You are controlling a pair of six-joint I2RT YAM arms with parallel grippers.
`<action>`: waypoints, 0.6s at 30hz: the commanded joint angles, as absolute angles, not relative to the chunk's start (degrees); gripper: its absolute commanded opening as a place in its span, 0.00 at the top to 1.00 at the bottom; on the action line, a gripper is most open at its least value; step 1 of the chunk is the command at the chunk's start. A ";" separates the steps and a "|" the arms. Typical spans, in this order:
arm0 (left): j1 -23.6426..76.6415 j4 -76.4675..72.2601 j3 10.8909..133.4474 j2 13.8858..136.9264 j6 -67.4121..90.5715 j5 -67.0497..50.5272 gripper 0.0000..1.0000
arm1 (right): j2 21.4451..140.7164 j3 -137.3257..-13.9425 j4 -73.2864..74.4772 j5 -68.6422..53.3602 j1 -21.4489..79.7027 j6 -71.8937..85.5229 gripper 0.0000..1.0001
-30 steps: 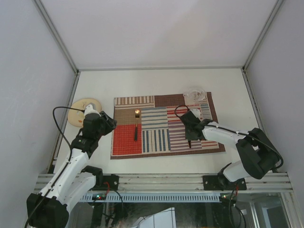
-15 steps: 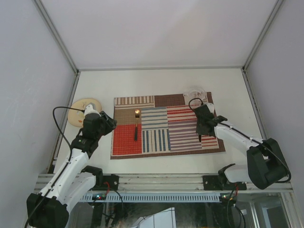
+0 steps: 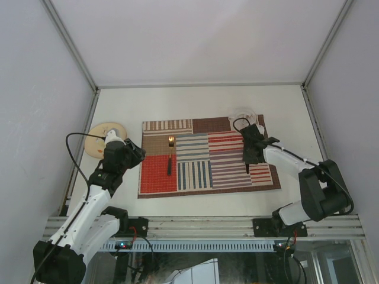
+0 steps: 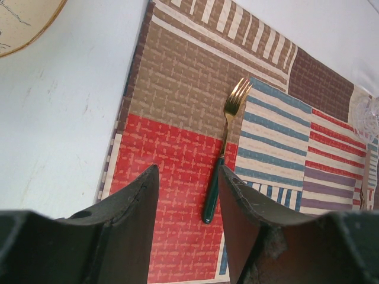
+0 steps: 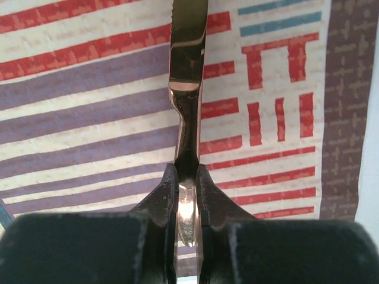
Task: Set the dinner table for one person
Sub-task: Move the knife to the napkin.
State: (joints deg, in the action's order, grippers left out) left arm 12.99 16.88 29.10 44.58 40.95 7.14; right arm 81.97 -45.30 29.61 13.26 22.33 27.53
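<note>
The dinner table is a white top carrying a striped patchwork placemat. On the mat's left half lies a gold fork with a dark green handle. My right gripper hovers over the mat's right side, shut on a shiny knife. In the right wrist view the knife runs forward from the gripper over red and purple stripes. My left gripper is open and holds nothing. It stands over the red patch, with the fork just ahead of its right finger.
A cream plate lies on the table left of the mat, with its edge in the left wrist view. A clear glass sits at the mat's far right corner, just beyond my right gripper. Aluminium rails border the table.
My right arm has carried the knife from the middle right of the mat rightward and farther back, toward the glass. The left arm and the fork have not moved.
</note>
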 commanded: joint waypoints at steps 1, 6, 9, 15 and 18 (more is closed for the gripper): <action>12.74 15.45 30.69 44.04 40.15 6.97 0.51 | 84.89 -50.45 27.98 11.43 21.93 25.27 1.00; 12.74 15.42 30.83 44.07 40.13 7.16 0.51 | 87.97 -52.61 28.61 10.04 21.56 24.60 1.00; 12.74 15.47 30.86 44.23 40.08 7.25 0.51 | 88.24 -52.61 28.79 9.78 21.58 24.63 1.00; 12.73 14.84 30.78 45.15 40.11 7.14 0.51 | 87.91 -51.14 29.03 9.07 21.56 24.76 1.00; 12.68 14.34 30.78 45.77 40.24 6.94 0.51 | 87.70 -50.36 29.15 8.40 21.69 24.85 1.00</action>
